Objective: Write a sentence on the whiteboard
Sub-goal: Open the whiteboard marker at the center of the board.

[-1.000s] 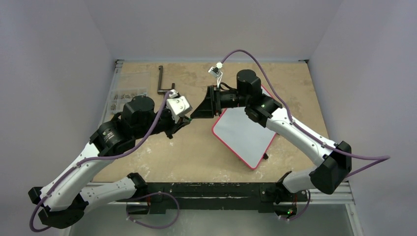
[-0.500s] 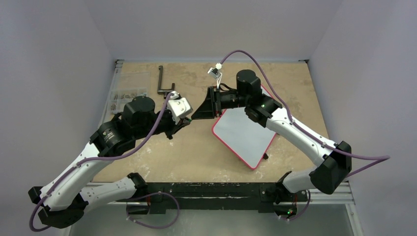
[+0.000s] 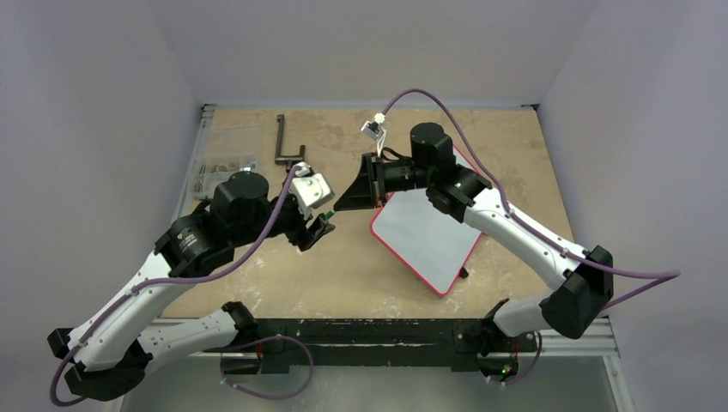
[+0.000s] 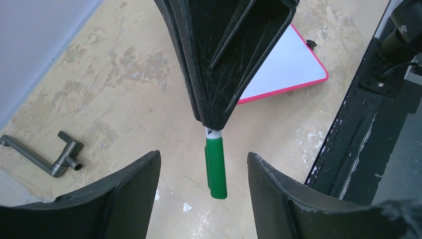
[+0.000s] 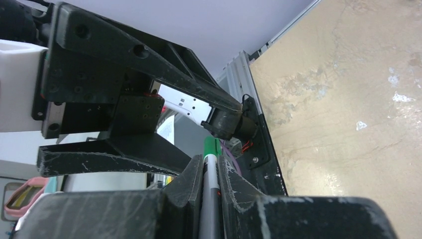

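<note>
A box of small parts (image 3: 216,170) lies at the far left of the counter (image 3: 343,266), with a metal crank (image 3: 283,142) just beside it. The left tool (image 3: 322,225) stands wide, its fingers on either side of a green marker (image 4: 216,169) but not touching it. The right tool (image 3: 339,202) is clamped narrow on the marker's white end. The whiteboard (image 3: 425,236) lies flat and askew right of centre, its far corner under the right wrist.

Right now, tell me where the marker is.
In the left wrist view, the marker is pinched in the shut right gripper, its green end between the fingers of the open left gripper, over the table left of the whiteboard.
</note>
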